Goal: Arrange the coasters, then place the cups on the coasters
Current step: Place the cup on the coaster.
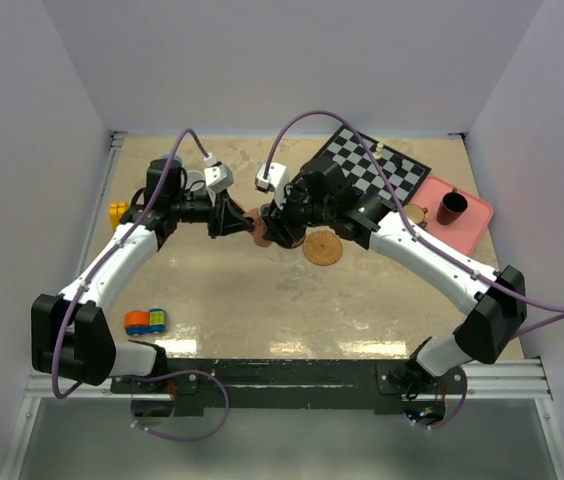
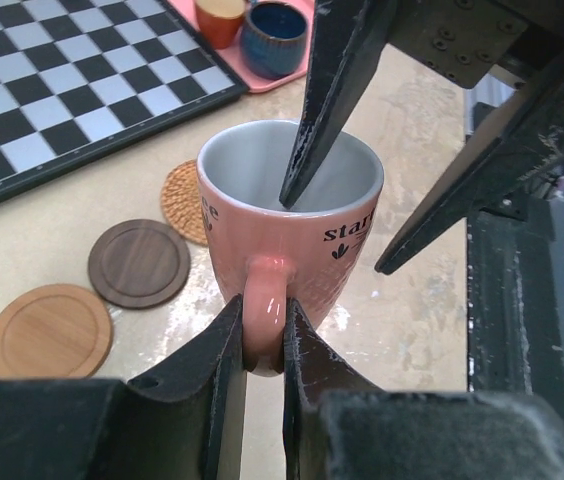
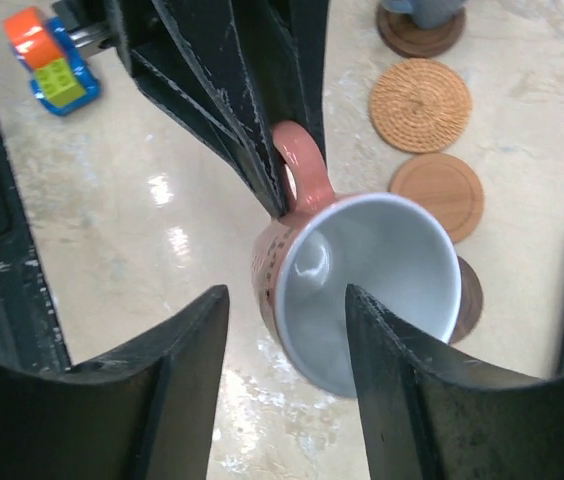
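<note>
A pink cup [image 2: 292, 230] with a white inside and a handle hangs tilted above the table. My left gripper [image 2: 262, 315] is shut on its handle. My right gripper [image 3: 287, 300] is open over the cup's rim, with one finger inside the cup and the other outside its wall, neither pressing it. Below lie a woven coaster [image 2: 182, 200], a dark brown coaster [image 2: 139, 262] and a light wood coaster [image 2: 49, 330]. Another dark coaster [image 3: 422, 35] carries a cup. An orange cup [image 2: 220, 18] and a dark blue cup [image 2: 274, 35] stand on the pink tray.
A chessboard [image 1: 372, 170] lies at the back right, next to the pink tray [image 1: 472, 230]. A yellow block [image 1: 118, 212] sits at the left edge. A small toy car [image 1: 146, 321] is near the left arm's base. Both arms meet at mid-table.
</note>
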Tool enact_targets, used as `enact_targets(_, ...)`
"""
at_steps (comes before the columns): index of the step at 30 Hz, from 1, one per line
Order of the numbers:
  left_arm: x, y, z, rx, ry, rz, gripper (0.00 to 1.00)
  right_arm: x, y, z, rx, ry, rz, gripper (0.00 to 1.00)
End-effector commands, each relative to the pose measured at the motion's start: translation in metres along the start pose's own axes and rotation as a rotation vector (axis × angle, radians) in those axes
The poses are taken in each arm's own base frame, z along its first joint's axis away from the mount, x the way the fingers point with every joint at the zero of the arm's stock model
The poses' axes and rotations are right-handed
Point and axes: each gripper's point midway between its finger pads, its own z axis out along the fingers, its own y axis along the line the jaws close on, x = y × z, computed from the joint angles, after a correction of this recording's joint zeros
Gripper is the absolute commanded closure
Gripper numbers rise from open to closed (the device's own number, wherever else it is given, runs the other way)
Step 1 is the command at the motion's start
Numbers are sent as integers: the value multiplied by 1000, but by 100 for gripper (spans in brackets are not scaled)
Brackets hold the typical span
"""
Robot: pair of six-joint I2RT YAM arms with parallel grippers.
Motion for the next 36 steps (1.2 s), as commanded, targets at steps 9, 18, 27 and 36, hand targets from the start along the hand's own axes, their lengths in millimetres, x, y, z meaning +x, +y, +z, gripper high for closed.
enact_targets(9,-39,68,-18,-497,-190,36,100,-63,-60,-68,277,-372,189,31)
enact_targets(18,-21,63,-39,-862,-376,57,100,-60,-97,-32,313,-347,458,29)
enact_targets(27,2,43,-37,-913,-428,136,100,-47,-99,23,325,-224,479,35)
enact_targets(36,11,41,-46,-986,-458,142,100,-18,-95,68,321,-110,500,46)
